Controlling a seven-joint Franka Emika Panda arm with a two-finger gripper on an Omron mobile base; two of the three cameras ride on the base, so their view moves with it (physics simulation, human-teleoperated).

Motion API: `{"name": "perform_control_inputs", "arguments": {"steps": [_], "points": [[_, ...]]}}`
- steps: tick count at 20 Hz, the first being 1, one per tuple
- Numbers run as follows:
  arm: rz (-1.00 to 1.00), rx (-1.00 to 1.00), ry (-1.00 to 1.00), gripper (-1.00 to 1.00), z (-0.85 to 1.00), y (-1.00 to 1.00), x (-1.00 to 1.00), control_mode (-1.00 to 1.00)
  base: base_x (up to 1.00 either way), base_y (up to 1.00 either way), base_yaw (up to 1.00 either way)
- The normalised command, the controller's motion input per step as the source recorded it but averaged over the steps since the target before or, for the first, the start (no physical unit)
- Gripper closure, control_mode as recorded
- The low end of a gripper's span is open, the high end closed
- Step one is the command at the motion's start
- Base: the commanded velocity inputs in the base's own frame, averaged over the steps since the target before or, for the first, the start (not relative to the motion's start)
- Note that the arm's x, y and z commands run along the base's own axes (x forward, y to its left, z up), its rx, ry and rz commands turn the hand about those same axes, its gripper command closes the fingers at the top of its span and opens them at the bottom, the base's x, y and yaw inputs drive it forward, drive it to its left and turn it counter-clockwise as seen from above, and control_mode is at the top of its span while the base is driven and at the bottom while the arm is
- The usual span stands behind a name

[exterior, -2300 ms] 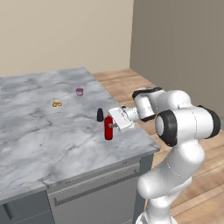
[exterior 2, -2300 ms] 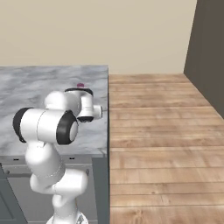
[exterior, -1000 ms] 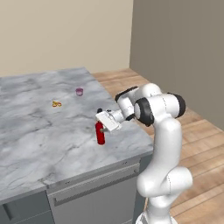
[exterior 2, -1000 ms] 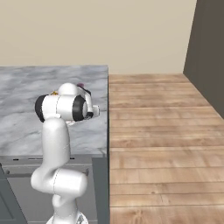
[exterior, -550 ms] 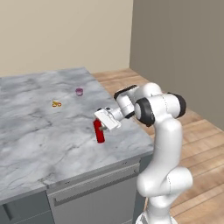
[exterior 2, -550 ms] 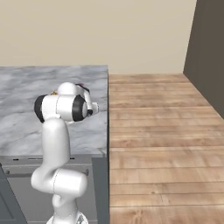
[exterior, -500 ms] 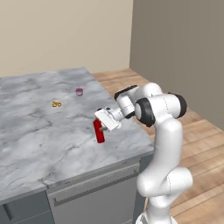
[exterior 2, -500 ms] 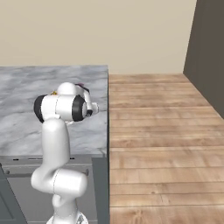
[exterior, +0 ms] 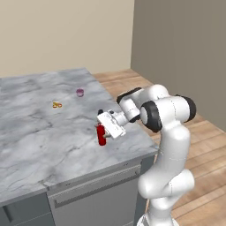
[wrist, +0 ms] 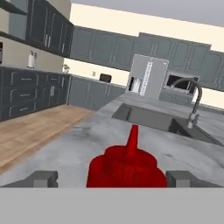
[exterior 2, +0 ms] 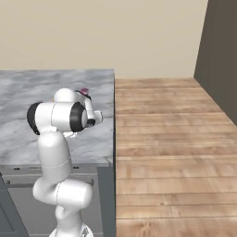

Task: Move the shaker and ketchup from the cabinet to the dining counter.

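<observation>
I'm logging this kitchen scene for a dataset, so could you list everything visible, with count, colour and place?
ketchup: one, red, standing on the counter near its front right corner, between the fingertips.
shaker: one, black, just behind the gripper, mostly hidden.
dining counter: one, grey-veined white marble top, dark grey fronts.
small cup: one, pink-purple, far right part of the counter.
small item: one, yellow-orange, mid counter; too small to identify.
sink: one, grey, inset beyond the bottle, with faucet.
fridge: one, silver, far wall.
gripper: one, white with dark fingertips, jaws either side of the ketchup.
</observation>
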Motion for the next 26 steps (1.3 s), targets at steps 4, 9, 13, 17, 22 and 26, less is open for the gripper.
{"name": "perform_control_inputs", "arguments": {"steps": [4, 9, 13, 17, 22, 26], "points": [[0.0, 0.0, -0.09, -1.0, 0.2, -0.05, 0.19, -1.0, 0.0, 0.0, 0.0], [0.0, 0.0, -0.06, -1.0, 0.28, -0.23, 0.1, -1.0, 0.0, 0.0, 0.0], [0.0, 0.0, -0.05, -1.0, 0.25, -0.26, -0.06, -1.0, 0.0, 0.0, 0.0], [0.0, 0.0, -0.05, -1.0, 0.54, -0.19, -0.35, -1.0, 0.0, 0.0, 0.0], [0.0, -0.05, -0.21, -1.0, 0.91, 0.0, -0.9, -1.0, 0.0, 0.0, 0.0], [0.0, -0.25, -0.55, -1.0, 0.78, 0.15, -1.0, -1.0, 0.0, 0.0, 0.0]]}}
